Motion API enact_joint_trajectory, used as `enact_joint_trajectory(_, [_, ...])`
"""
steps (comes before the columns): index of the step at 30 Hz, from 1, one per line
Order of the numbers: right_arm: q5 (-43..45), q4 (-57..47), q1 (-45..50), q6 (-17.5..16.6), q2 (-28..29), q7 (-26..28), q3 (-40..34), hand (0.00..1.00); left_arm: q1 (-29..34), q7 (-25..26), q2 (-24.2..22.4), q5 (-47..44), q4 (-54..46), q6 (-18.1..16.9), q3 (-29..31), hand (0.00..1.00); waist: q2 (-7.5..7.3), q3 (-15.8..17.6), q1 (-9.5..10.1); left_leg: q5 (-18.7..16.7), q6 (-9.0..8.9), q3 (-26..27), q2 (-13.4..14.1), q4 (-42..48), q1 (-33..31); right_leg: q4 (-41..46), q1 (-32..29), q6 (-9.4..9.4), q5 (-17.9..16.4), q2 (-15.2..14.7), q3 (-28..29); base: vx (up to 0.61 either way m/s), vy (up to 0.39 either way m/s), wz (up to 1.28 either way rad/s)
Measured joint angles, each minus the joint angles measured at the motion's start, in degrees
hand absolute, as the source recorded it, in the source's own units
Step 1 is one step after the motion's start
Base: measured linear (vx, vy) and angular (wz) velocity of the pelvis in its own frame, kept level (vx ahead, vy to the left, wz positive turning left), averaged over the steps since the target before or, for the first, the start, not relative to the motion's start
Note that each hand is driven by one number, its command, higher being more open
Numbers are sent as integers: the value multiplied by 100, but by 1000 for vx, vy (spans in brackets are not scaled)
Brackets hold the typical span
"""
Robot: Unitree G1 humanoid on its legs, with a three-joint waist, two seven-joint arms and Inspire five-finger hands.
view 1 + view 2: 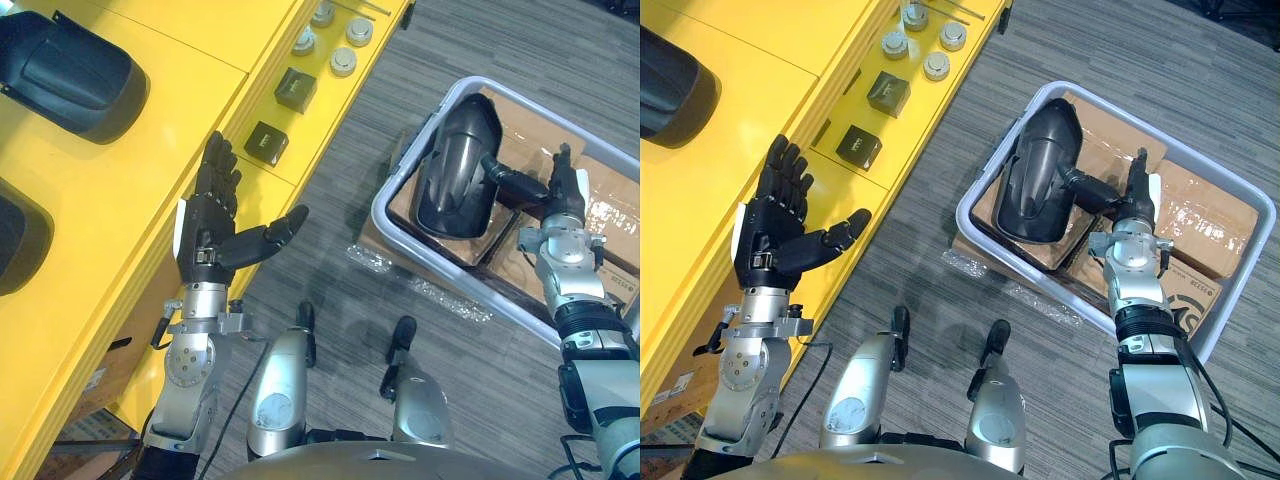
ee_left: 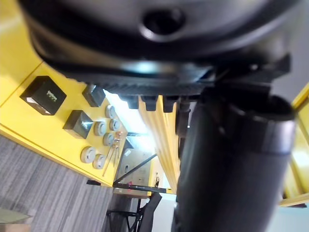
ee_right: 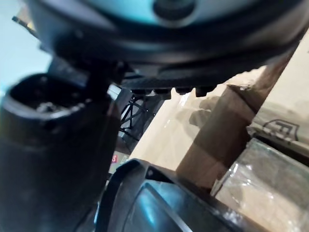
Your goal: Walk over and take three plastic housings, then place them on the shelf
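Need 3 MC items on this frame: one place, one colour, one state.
1. Where is the housing by the right hand?
A) on bare floor
B) in the bin
C) on a chair

2. Colour of the shelf?
A) yellow
B) blue
C) white

3. State of the left hand?
A) shut on a part
B) shut, empty
C) open, empty

Answers:
1 B: it lies inside the bin on cardboard boxes.
2 A: its whole top is yellow.
3 C: its fingers are spread above the shelf edge, holding nothing.
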Motion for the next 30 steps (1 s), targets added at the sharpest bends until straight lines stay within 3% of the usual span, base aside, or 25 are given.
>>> enact_joint_trajectory(6, [-424, 346, -507, 567, -184, 100, 321, 100, -85, -5, -3, -22, 1, 58, -150, 100, 104, 52, 38, 63, -5, -18, -16, -46, 2, 44, -17, -2, -1, -19, -34, -24, 2, 2])
enact_joint_trajectory(7, [-450, 372, -542, 600, -243, 106, 338, 0, -106, -8, -3, -21, 2, 61, -183, 100, 124, 61, 55, 81, -2, -18, -24, -63, 2, 60, -31, -2, -2, -31, -34, -41, 12, 3])
enact_joint_trajectory(11, [-898, 709, -870, 798, -396, 183, 464, 0, -182, -11, -10, -23, 57, 61, -256, 100, 181, 87, 119, 265, -11, -66, -83, -278, 4, 86, -95, -17, 10, -74, -104, -69, -3, 11])
enact_joint_trajectory(20, [-2246, 1602, -1633, 1666, -756, -137, 514, 0, -236, 1, -14, -70, 258, 62, -375, 100, 269, 87, 263, 717, -89, -257, -135, -847, 35, 85, -184, -85, 24, -78, -360, -48, -24, 13])
enact_joint_trajectory(24, [-2473, 1945, -1653, 2124, -766, 56, 518, 0, -215, -15, -14, -80, 255, 61, -373, 100, 403, 84, 320, 850, -96, -292, -186, -1079, 136, 86, -158, -91, 20, -115, -403, -6, 4, 8])
enact_joint_trajectory(30, [-2561, 1945, -1177, 1900, -670, -149, 156, 0, 1, -290, -6, -152, 105, 60, -272, 100, 416, 79, 303, 1014, -99, -358, -219, -1376, 309, 91, -63, -116, 0, -140, -515, -16, 17, 8])
